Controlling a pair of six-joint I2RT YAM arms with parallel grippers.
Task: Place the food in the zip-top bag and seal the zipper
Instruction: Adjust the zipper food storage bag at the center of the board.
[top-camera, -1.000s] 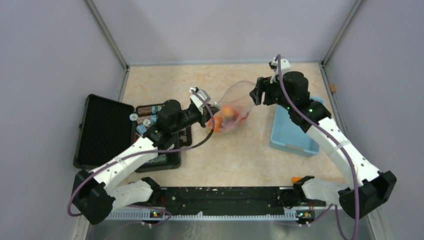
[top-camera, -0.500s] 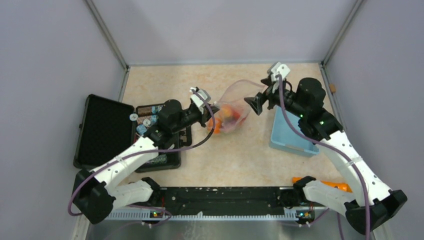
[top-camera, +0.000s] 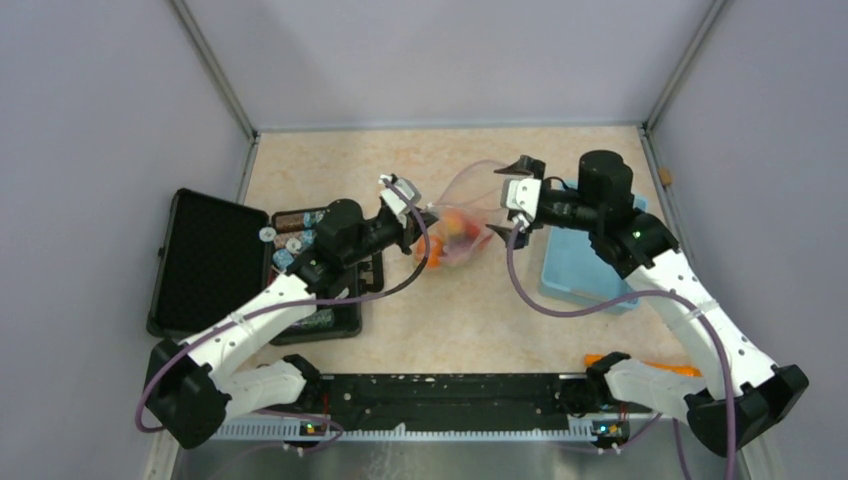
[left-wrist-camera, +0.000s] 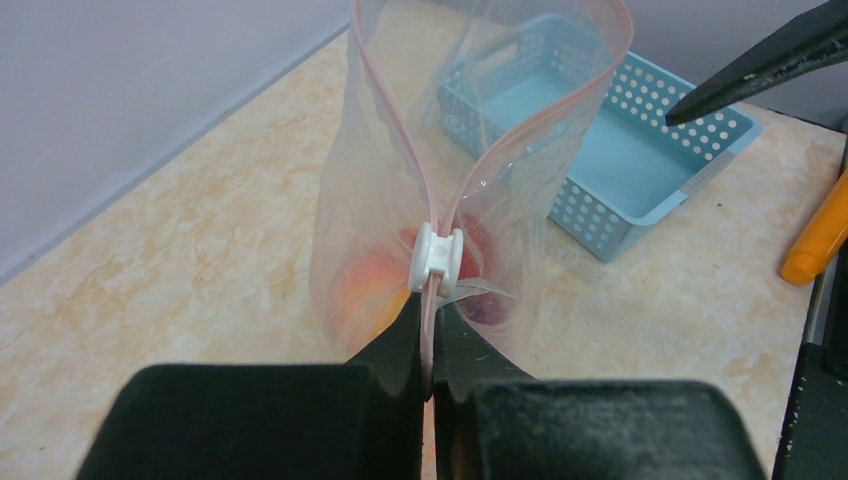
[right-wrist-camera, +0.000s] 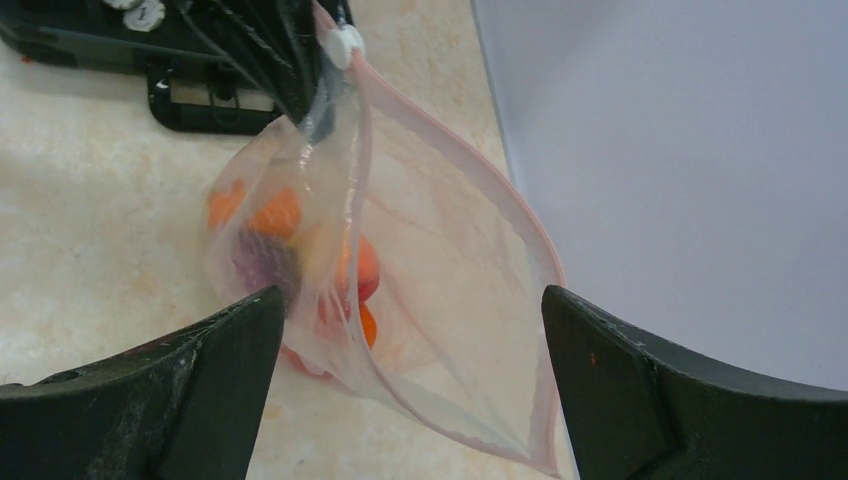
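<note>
Zip-top bag (top-camera: 462, 215) upright mid-tabletop (top-camera: 450, 310), food (top-camera: 455, 228) pooled at bottom. Left fingers (left-wrist-camera: 400, 335) pinched tight on zipper (left-wrist-camera: 429, 305) end just under white slider (left-wrist-camera: 437, 257), anchoring the gaping mouth. Right fingers (right-wrist-camera: 200, 380) spread wide, empty, facing that mouth; probably lining up to run slider across.

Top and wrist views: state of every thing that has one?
zip-top bag, mouth open, held up by one corner
zipper, unsealed, slider at the left gripper's end
food, inside the bag
left gripper, shut on the zipper behind the slider
right gripper, open, holding nothing
black case, lid open
</note>
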